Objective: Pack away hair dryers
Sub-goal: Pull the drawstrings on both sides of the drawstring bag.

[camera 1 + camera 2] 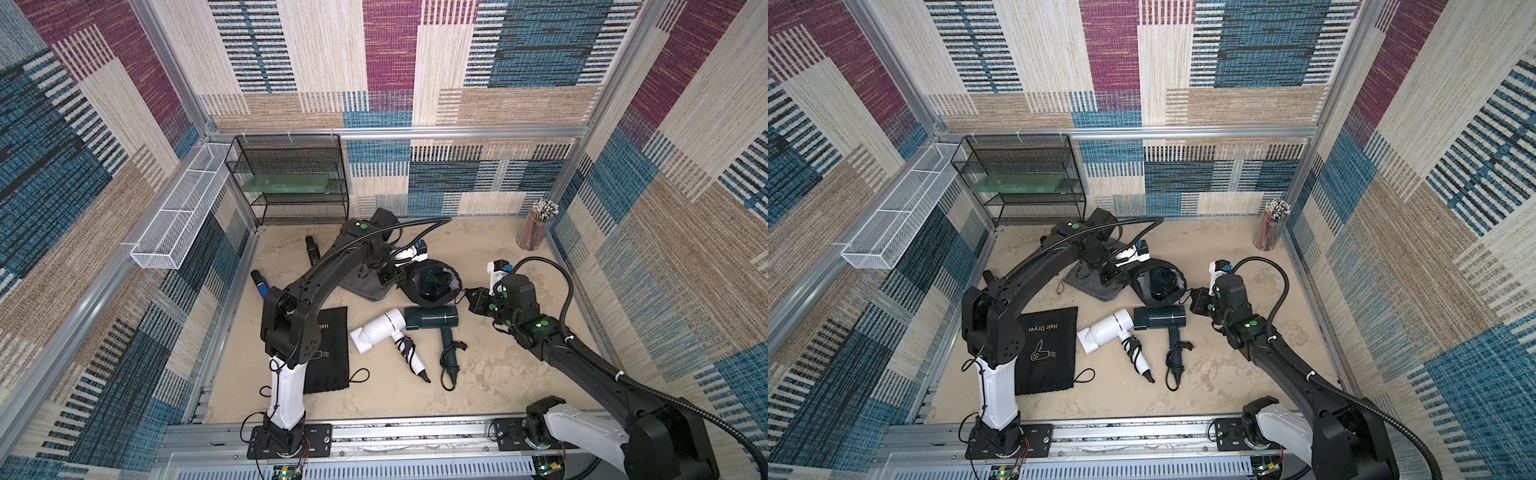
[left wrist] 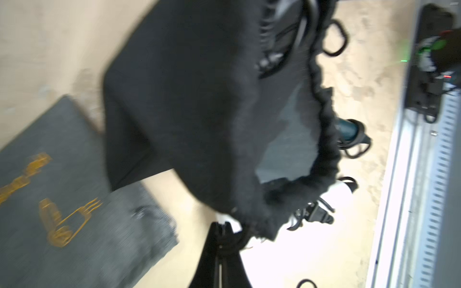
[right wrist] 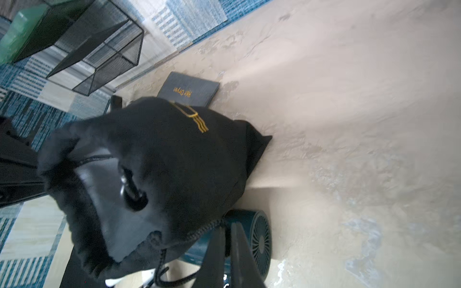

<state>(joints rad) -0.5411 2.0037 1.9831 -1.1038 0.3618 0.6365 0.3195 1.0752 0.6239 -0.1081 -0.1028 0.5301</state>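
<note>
An open black drawstring pouch (image 1: 452, 275) (image 1: 1173, 270) stands mid-table with a dark hair dryer (image 1: 430, 283) and its cord inside. My left gripper (image 1: 391, 275) (image 2: 222, 227) is shut on the pouch's drawstring on one side. On the opposite side my right gripper (image 1: 467, 294) (image 3: 225, 230) is shut on its drawstring. In front of the pouch lie a white hair dryer (image 1: 380, 329) (image 1: 1108, 328) and a dark teal hair dryer (image 1: 432, 318) (image 3: 259, 239), each with a bundled black cord.
A flat black pouch (image 1: 330, 353) lies near the left arm's base. A grey pouch (image 1: 365, 291) (image 2: 62, 199) sits under the left wrist. Two slim gadgets (image 1: 311, 249) (image 1: 259, 283) lie at the left. A black mesh rack (image 1: 291, 178) and a pencil cup (image 1: 536, 228) line the back, and a white basket hangs along the left wall.
</note>
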